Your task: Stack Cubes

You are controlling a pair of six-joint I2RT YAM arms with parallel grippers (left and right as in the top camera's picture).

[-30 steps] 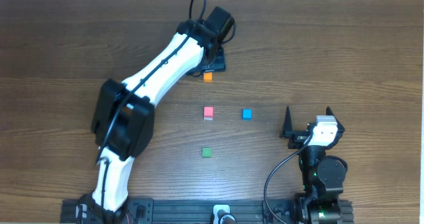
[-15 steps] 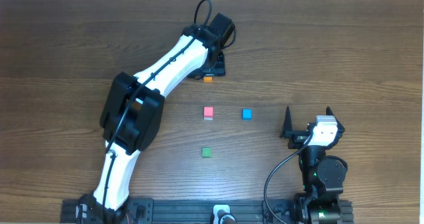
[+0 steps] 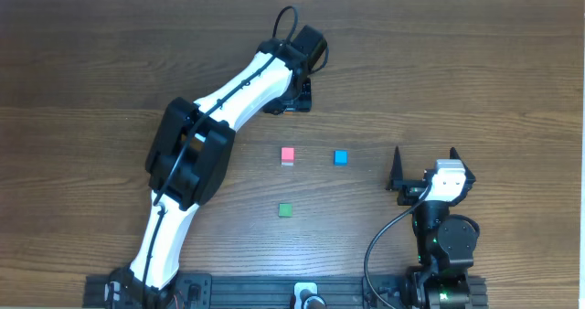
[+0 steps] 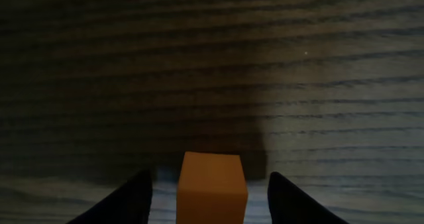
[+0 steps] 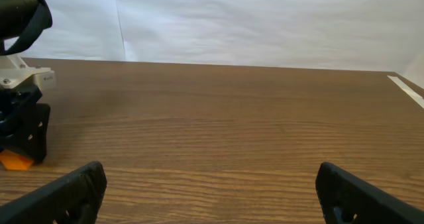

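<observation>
An orange cube (image 4: pixel 212 184) sits on the wooden table between the fingers of my left gripper (image 4: pixel 209 179), which is open with a gap on each side of the cube. The same cube (image 5: pixel 14 161) peeks out under that gripper (image 5: pixel 25 131) in the right wrist view. From above, the left gripper (image 3: pixel 292 94) is at the far middle of the table. A pink cube (image 3: pixel 288 154), a blue cube (image 3: pixel 341 156) and a green cube (image 3: pixel 285 210) lie apart near the centre. My right gripper (image 3: pixel 425 169) stands open at the right, holding nothing.
The wooden table (image 3: pixel 475 71) has free room to the right and far left. A white wall (image 5: pixel 265 25) rises behind the table's far edge. The left arm's white links (image 3: pixel 196 144) stretch diagonally over the table's left half.
The left gripper has come down around the orange cube, which showed beside it from above before and is now covered. The right arm has not moved.
</observation>
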